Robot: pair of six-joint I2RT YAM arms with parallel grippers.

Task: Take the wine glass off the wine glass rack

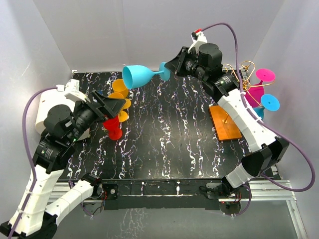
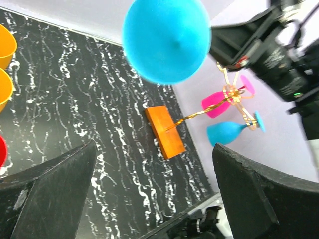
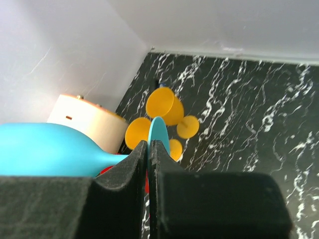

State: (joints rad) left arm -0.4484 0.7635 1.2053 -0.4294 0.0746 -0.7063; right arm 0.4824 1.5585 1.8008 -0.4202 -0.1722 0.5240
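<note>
Blue wine glass (image 1: 139,75) being held clear of the rack (image 1: 225,123), lift-off looking done.
The right end effector (image 1: 167,69) is clamping its round foot, holding it sideways above the table (image 1: 164,149); next it is probably passing to the left end effector. The left end effector (image 1: 118,107) is gaping open beside the orange glasses (image 1: 119,89). The right wrist view is showing the pinch; the left wrist view is showing a pink glass (image 2: 219,103) and a second blue glass (image 2: 227,133) hanging on the hooks.
</note>
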